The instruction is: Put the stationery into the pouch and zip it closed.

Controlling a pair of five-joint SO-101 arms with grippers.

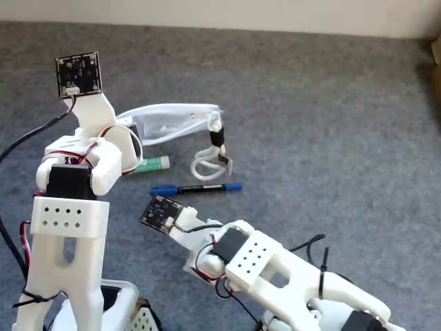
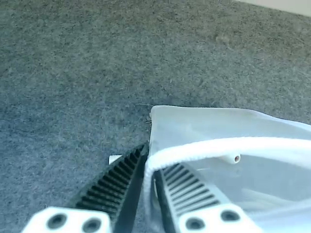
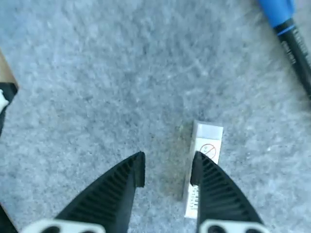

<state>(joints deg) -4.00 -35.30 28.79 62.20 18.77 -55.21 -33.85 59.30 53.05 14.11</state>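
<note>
A translucent white pouch point(image 1: 176, 124) lies on the grey carpet with its mouth open. My left gripper point(image 2: 150, 165) is shut on the pouch's point(image 2: 233, 145) white zipper rim at its end. A blue pen point(image 1: 196, 188) lies in front of the pouch, with a green-and-white glue stick point(image 1: 150, 164) beside it. My right gripper point(image 3: 167, 170) hangs open low over the carpet. A small white labelled block point(image 3: 206, 145), perhaps an eraser, lies against and partly under one of its fingers point(image 3: 214, 189). The pen's blue cap point(image 3: 284, 17) shows farther off.
A white looped cord with a black piece point(image 1: 215, 153) lies at the pouch's right end. The right arm's wrist point(image 1: 207, 238) stands over the carpet just in front of the pen. Open grey carpet point(image 1: 331, 124) stretches to the right and back.
</note>
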